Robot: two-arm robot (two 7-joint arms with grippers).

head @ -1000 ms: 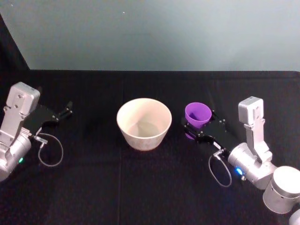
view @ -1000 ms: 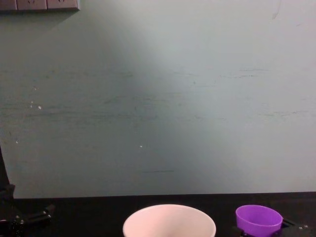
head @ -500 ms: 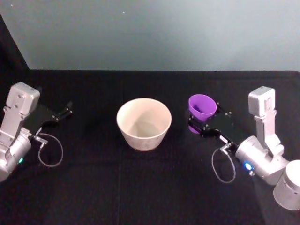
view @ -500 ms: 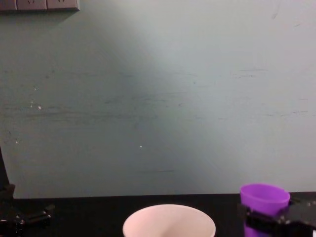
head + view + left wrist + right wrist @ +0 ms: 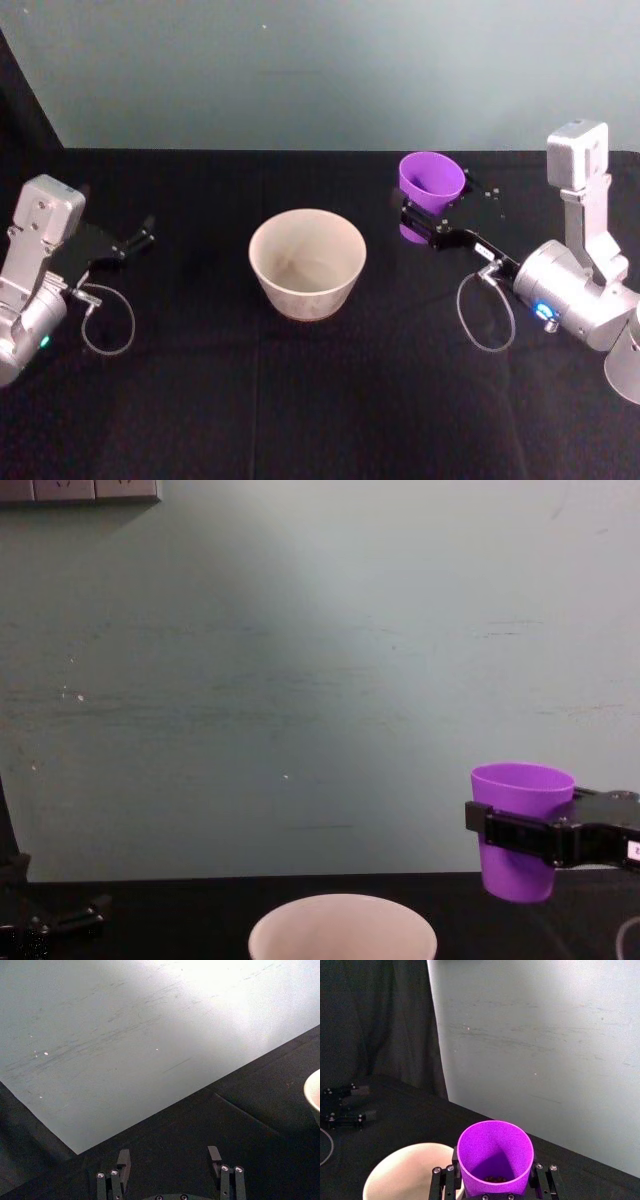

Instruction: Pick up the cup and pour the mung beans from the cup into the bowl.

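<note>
Cup [image 5: 432,182], bright purple, hangs in the air above the black table [image 5: 300,400], off to the right of the bowl [image 5: 307,262]. We see bare room between the two, and they do not touch. The cup's rim sits well above the bowl's rim. It stands about upright, with small dark beans [image 5: 492,1178] at its bottom. Our right gripper [image 5: 435,207] pinches the cup's sides, jaws tight on it. Our left gripper [image 5: 140,238] rests at the table's left side (well apart from the bowl), jaws spread, holding nothing.
</note>
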